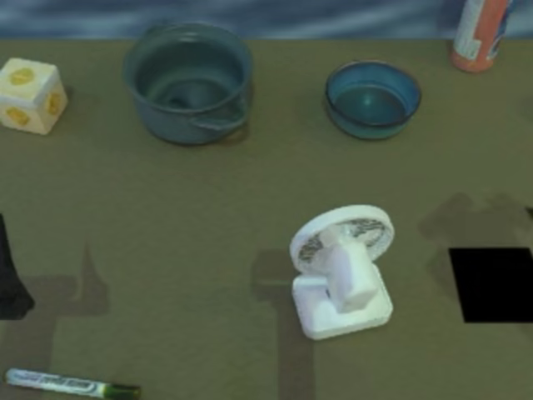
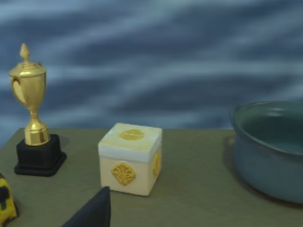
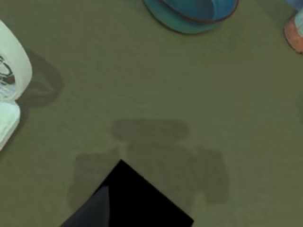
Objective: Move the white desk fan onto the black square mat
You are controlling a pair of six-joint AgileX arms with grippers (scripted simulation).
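The white desk fan [image 1: 341, 275] stands upright on its square base right of the table's middle, with its round grilled head tilted toward the back. Its edge also shows in the right wrist view [image 3: 9, 90]. The black square mat [image 1: 493, 285] lies flat at the table's right edge, a short gap right of the fan. My right gripper [image 3: 92, 210] hangs behind the mat's [image 3: 142, 203] far edge, apart from the fan, and only its tip shows. At the table's left edge sits my left gripper [image 2: 92, 213], parked far from both, facing the cube.
A grey-blue pot [image 1: 188, 79] and a blue bowl [image 1: 372, 97] stand at the back. A white cube with yellow dots [image 1: 30, 95] is back left and an orange can [image 1: 480, 33] back right. A marker pen [image 1: 71, 384] lies front left. A gold trophy [image 2: 32, 118] stands beside the cube.
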